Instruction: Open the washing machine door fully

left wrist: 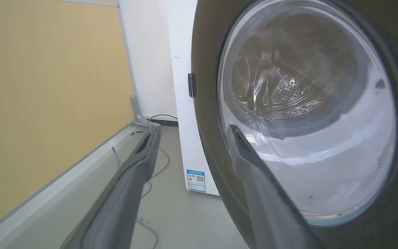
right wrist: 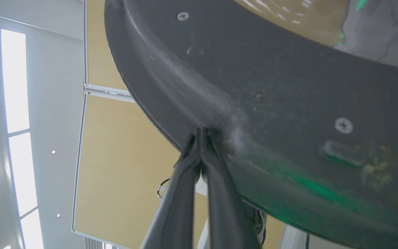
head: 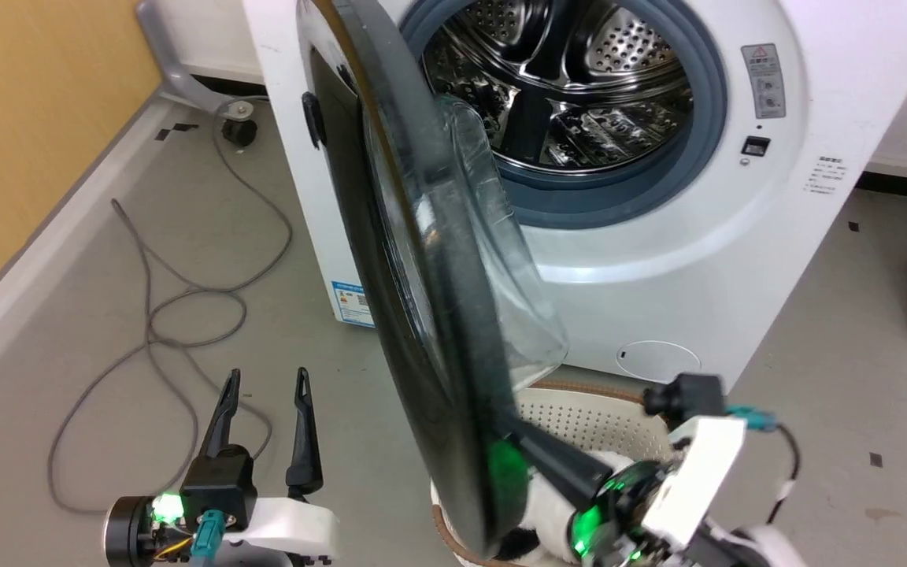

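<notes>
door (head: pixel 422 315) half open; judged rigid, heavy, slick | push inner face low, 6 o'clock | right pincer (right wrist: pixel 202 133) closed, tips there | left pincer (head: pixel 266 376) open, empty, 7 o'clock

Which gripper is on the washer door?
The right gripper: fingers shut together, tips against the washing machine door at its dark inner rim. The left gripper hangs open, apart from it.

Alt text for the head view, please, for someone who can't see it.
The washing machine door stands partly open, edge-on to the camera, with the shut right gripper pressed against its lower inner rim. The open left gripper hangs over the floor at lower left.
</notes>
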